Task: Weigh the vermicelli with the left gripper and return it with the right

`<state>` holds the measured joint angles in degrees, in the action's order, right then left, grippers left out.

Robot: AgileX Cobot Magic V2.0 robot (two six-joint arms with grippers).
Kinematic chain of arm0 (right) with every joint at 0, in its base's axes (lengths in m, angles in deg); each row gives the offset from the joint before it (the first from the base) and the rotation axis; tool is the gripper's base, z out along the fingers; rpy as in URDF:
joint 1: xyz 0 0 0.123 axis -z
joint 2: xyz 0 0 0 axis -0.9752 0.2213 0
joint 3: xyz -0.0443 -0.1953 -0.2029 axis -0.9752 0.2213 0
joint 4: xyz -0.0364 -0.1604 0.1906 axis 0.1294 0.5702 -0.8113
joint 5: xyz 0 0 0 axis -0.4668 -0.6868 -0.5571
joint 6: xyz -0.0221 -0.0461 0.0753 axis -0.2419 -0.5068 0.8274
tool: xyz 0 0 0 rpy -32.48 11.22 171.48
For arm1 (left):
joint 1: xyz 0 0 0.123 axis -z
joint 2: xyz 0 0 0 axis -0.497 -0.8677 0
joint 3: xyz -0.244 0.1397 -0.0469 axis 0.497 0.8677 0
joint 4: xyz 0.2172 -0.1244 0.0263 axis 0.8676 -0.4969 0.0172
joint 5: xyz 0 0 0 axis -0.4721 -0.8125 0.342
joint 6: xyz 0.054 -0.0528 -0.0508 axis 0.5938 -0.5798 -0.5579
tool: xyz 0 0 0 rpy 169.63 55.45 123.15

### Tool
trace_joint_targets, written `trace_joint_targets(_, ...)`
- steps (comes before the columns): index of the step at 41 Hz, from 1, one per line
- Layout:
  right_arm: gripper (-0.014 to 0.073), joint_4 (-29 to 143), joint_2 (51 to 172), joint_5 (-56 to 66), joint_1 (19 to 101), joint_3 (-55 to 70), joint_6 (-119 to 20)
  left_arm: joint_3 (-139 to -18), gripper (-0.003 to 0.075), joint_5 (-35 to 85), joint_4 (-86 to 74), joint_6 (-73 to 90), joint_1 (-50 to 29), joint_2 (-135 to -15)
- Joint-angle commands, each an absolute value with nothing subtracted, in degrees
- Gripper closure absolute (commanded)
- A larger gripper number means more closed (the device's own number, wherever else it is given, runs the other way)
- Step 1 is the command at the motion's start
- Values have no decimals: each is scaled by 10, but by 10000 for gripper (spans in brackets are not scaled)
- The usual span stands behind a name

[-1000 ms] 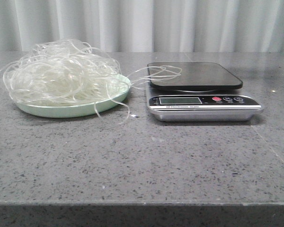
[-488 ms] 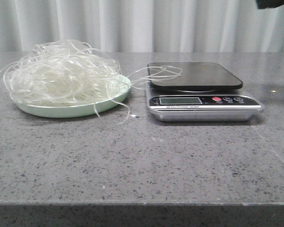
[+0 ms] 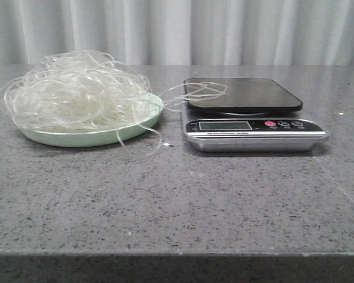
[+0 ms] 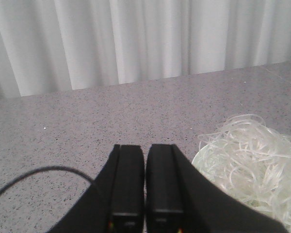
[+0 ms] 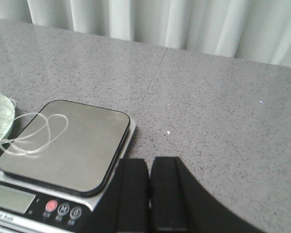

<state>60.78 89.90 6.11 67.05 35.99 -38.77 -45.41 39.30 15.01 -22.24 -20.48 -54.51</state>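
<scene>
Green plate [image 3: 82,139] — scale [image 3: 253,127] beside

The left gripper [image 4: 144,194] showed two flat, matte black fingers [image 4: 128,182] with squared tips, pressed side by side with only a thin seam between them. A thin black cable [image 4: 39,172] curved away from the outer finger. Small coloured specks marked each finger near its base. The right gripper [image 5: 150,194] looked the same: two matte black, square-ended fingers [image 5: 169,191], closed together.
</scene>
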Motion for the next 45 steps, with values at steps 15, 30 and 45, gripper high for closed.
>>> trace_joint_targets(15,442,608,702,16,674,467,-386,-470,583,438,145,-228,-204,-543)
trace_joint_targets(30,444,608,702,27,674,467,-386,-470,583,438,145,-228,-204,-543)
trace_joint_targets(45,444,608,702,27,674,467,-386,-470,583,438,145,-228,-204,-543)
